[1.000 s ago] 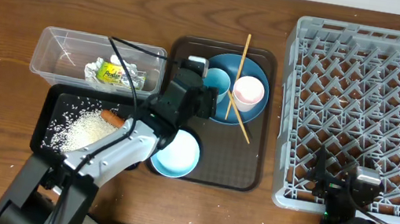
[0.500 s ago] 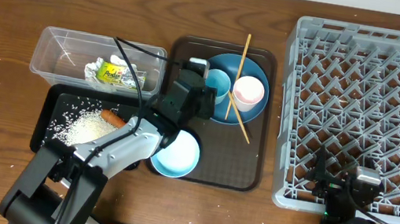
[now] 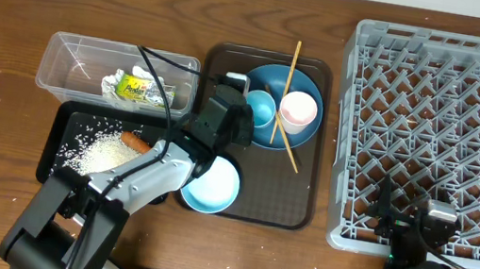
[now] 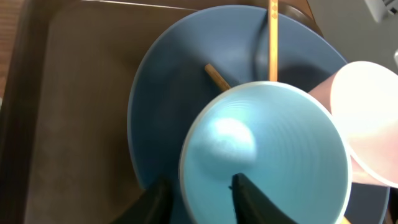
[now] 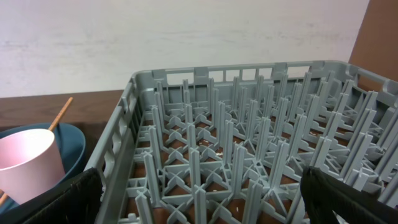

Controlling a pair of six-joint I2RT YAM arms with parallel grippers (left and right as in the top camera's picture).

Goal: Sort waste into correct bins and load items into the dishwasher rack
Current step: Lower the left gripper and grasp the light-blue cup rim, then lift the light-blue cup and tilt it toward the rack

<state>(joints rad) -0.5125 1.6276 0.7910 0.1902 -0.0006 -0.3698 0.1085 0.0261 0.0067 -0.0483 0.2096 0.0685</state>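
Toward the far edge of the brown tray (image 3: pixel 291 204), on the left part of the blue plate (image 4: pixel 165 93), sits the light blue cup (image 4: pixel 267 155), upright with its mouth open to the wrist camera. The left tool (image 4: pixel 198 190) is set astride the cup's near wall, with one of its fingers (image 4: pixel 155 199) outside and the other inside. It is partly narrowed, but a gap shows beside the rim, so it does not look clamped on the cup. The pinkish-white cup (image 3: pixel 298 112) stands just beside it on the same plate, with the chopsticks (image 3: pixel 293 66) lying across the plate and touching or nearly touching both. The pale blue bowl (image 3: pixel 211 186) rests at the tray's near left corner. The waste looks sorted: foil wrapper (image 3: pixel 135 90) in the clear tub (image 3: pixel 70 57), rice (image 3: pixel 99 152) and carrot (image 3: pixel 134 142) in the black tray (image 3: pixel 65 127), both left of the brown tray. The step in hand is therefore loading, beginning with this cup. The next move calls for pinching the wall firmly, lifting straight up clear of the chopsticks and the neighbouring cup, then carrying it across the surface (image 3: pixel 9 24) to the dishwasher rack (image 3: pixel 452 119) along the right edge. The right tool (image 5: pixel 205 193) hangs spread wide and empty over the rack's near edge.
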